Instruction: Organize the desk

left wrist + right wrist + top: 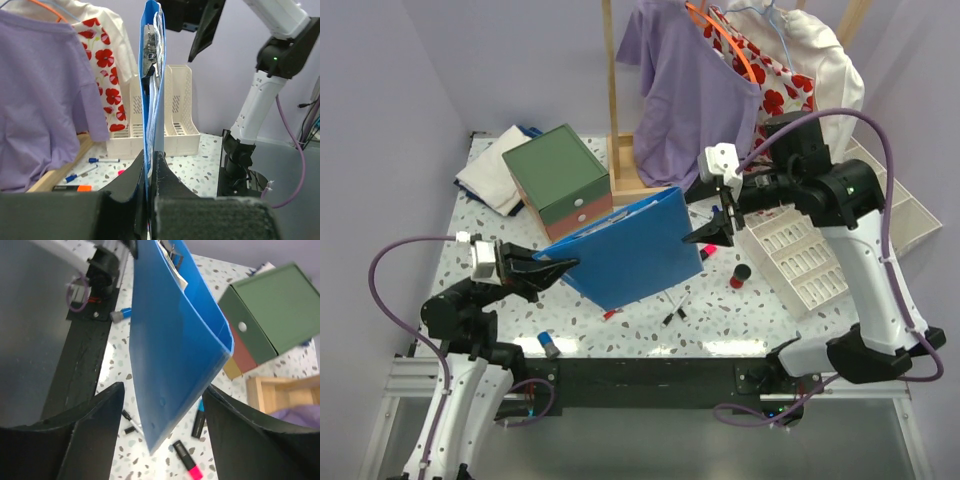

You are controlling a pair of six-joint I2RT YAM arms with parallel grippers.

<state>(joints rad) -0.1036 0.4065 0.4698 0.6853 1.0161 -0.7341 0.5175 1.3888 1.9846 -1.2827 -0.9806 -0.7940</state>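
The left arm reaches high and level over the table (650, 325), a flat white top with coloured terrazzo speckles lying beneath both arms. The left end effector (565, 267) is pinched on the edge of a smooth, stiff blue folder (625, 250) standing on edge. The right arm arches high, and the right end effector (710, 215) is spread, straddling the folder's far corner.

From above, the blue folder (625, 250) covers the desk (650, 335) beneath it; a small red item (610, 314) peeking from its lower edge is too small to name. The right arm (865, 270) hides part of the white file tray (800, 262). In the left wrist view the left pincer (150, 160) is a dark blur and the folder's top is cut off.
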